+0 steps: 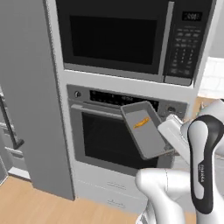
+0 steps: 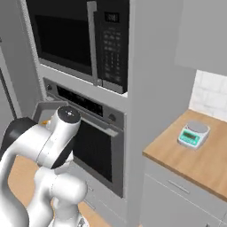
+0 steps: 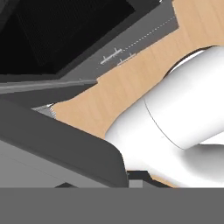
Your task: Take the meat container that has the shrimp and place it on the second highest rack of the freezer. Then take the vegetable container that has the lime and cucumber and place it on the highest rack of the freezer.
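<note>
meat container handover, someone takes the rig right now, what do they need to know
Tool: shut on the meat container at its right edge, held up tilted in front of the oven.
Shrimp lies in the container.
Freezer: a grey panel with a black bar handle shows at far left; lower racks partly in view.
Done: meat container picked up.
Left: set it on the second highest rack, then fetch the vegetable container with lime and cucumber for the highest rack.

My arm point(image 1: 175, 183): glossy white rounded shells, bulbous at the joints. One link point(image 1: 205, 162) carries a long black inlay with small pale lettering. A round black joint cap point(image 2: 68, 114) has white dotted marks.
</note>
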### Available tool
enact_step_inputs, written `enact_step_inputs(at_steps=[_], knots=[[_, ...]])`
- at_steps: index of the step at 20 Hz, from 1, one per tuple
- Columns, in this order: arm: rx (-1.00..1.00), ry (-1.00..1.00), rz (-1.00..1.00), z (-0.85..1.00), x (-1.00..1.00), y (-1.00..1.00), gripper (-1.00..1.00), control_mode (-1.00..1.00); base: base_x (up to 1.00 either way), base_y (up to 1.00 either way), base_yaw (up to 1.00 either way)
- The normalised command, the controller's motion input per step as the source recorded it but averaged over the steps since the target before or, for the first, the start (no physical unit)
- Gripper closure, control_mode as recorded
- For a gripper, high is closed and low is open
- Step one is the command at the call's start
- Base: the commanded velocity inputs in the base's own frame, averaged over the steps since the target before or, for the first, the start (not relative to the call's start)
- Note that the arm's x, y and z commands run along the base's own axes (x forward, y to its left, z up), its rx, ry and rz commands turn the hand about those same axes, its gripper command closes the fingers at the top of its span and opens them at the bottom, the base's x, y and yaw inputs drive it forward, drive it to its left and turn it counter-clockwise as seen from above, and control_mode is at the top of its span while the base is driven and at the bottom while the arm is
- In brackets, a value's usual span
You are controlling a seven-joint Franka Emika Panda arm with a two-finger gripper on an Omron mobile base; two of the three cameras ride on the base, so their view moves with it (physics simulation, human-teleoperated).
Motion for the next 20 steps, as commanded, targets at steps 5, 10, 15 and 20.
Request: enact_step_inputs(at_steps=[5, 10, 15, 20], knots=[[0.0, 0.0, 0.0, 0.0, 0.0, 0.0, 1.0, 1.0, 0.0, 1.0, 0.39], [0.0, 0.0, 0.0, 0.0, 0.0, 0.0, 1.0, 1.0, 0.3, 1.0, 0.28], [0.0, 0.0, 0.0, 0.0, 0.0, 0.0, 1.0, 1.0, 0.62, 1.0, 0.04], [0.0, 0.0, 0.0, 0.0, 0.0, 0.0, 1.0, 1.0, 0.59, 0.94, -0.07]])
